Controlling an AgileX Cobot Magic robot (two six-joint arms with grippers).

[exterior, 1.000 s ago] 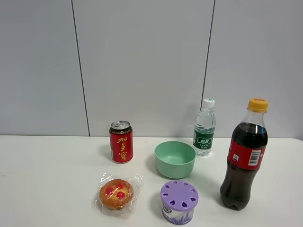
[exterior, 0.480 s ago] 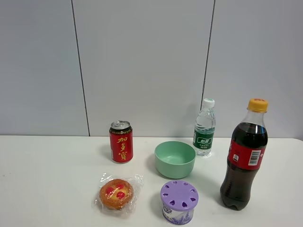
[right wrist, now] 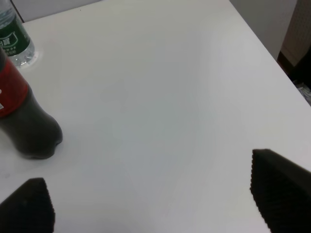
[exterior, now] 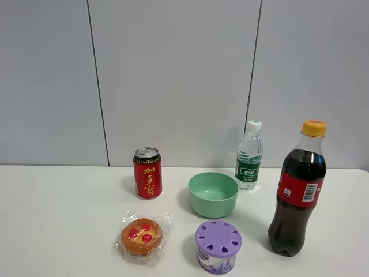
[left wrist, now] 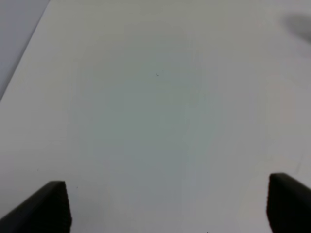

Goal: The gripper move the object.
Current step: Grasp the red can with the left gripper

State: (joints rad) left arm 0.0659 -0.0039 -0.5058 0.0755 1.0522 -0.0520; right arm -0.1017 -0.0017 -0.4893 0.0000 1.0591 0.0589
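The small red can with yellow characters and a silver top stands upright on the white table, left of the green bowl. No arm shows in the exterior high view. My left gripper is open over bare table, with only its black fingertips showing. My right gripper is open and empty, with its fingertips wide apart. The cola bottle's base lies just off one of them. The can shows in neither wrist view.
A green bowl sits mid-table. A wrapped pastry and a purple-lidded tub lie in front. A water bottle stands behind, and a tall cola bottle at the right, also in the right wrist view. The table's edge is close.
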